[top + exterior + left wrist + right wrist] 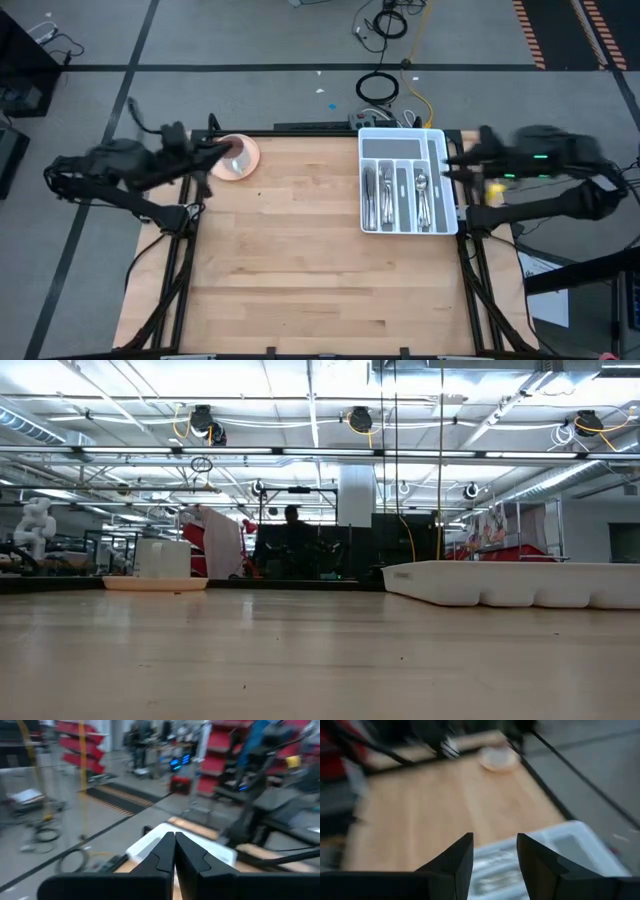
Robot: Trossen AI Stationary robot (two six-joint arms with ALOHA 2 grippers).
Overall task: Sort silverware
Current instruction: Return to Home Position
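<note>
The silverware (385, 190) lies in the long compartments of the white tray (434, 140) at the table's far right; it shows blurred in the right wrist view (495, 870). My right gripper (450, 165) hangs raised over the tray's right rim, open (495, 851) with nothing between its fingers. My left gripper (225, 150) is held high beside the mug on a pink saucer (240, 160) at the far left, shut (174, 846) and empty. The low view shows the tray (510, 582) and the mug on its saucer resting on the table, but neither gripper.
Bare wooden tabletop (290, 260) spreads between the saucer and the tray and toward the near edge. Black frame rails run along the table's sides (180, 270). Cables lie on the floor beyond the far edge (380, 88).
</note>
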